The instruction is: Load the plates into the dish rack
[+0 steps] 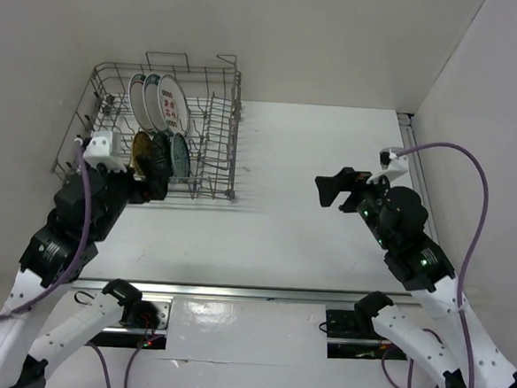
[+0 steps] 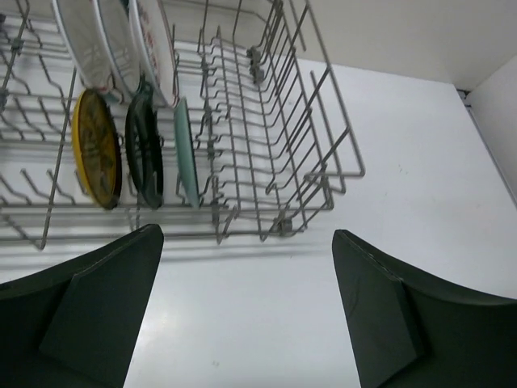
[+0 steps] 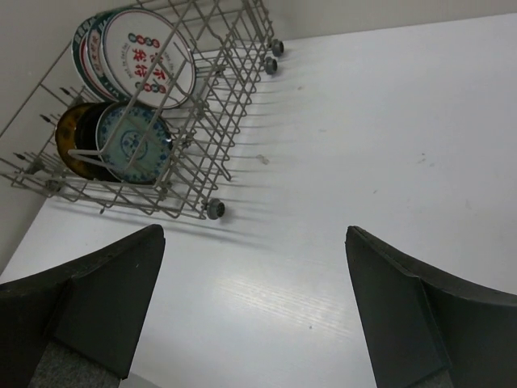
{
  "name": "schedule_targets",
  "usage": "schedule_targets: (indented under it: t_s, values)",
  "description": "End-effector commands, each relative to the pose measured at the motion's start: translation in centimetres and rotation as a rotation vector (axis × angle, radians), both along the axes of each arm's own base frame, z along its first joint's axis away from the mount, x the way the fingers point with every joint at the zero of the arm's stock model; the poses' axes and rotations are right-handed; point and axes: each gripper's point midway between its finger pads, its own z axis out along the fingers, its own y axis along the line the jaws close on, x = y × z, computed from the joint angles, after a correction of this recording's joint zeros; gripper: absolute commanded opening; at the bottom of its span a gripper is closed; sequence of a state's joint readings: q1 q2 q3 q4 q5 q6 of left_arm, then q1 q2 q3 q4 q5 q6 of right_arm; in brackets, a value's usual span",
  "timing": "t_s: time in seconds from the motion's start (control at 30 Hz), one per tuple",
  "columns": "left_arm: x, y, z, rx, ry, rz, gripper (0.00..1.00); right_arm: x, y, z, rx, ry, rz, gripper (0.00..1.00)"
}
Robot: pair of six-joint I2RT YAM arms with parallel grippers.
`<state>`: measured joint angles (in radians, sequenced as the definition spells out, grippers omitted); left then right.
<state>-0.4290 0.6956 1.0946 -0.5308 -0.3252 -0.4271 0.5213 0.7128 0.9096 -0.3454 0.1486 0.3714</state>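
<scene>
The grey wire dish rack (image 1: 234,135) stands at the far left of the table. All six plates stand upright in its tines. The back row holds two green-rimmed white plates (image 1: 142,100) and the white plate with red marks (image 1: 172,101). The front row holds the yellow plate (image 1: 141,148), the black plate (image 1: 161,154) and the pale teal plate (image 1: 180,156). My left gripper (image 1: 155,187) is open and empty, just in front of the rack's near edge (image 2: 266,121), facing the front row (image 2: 144,153). My right gripper (image 1: 337,191) is open and empty above the bare table, right of the rack (image 3: 234,89).
White walls close the table at the back, left and right. A metal rail (image 1: 234,290) runs along the near edge. The rack's right half (image 2: 250,105) has unfilled tines.
</scene>
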Motion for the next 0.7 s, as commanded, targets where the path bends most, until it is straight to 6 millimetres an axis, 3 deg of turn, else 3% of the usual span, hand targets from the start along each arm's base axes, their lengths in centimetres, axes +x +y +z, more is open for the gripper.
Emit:
schedule_targets:
  t_s: [0.0,0.13,0.3,0.43,0.6,0.67]
  values:
    - [-2.1,0.7,-1.7,-0.025,0.023,0.000,0.99,-1.7,-2.9,1.2,-0.051,-0.014,-0.092,1.00]
    - [-4.1,1.4,-3.3,-0.020,0.019,-0.014,0.99,-3.1,-4.7,1.8,-0.057,-0.017,-0.139,1.00]
    - [-4.9,1.5,-5.9,-0.033,0.015,-0.022,0.99,-3.4,-5.5,1.4,-0.065,-0.028,-0.166,1.00]
    - [-5.1,1.2,-4.9,-0.063,-0.041,-0.045,0.99,-3.5,-5.7,0.6,-0.069,0.005,-0.180,1.00]
    - [-4.8,0.0,-6.0,-0.046,0.006,-0.103,0.99,-3.3,-5.8,0.0,-0.081,0.020,-0.189,1.00]
    - [-4.8,0.0,-5.6,-0.049,-0.002,-0.103,0.99,-3.3,-5.8,0.0,-0.081,0.020,-0.189,1.00]
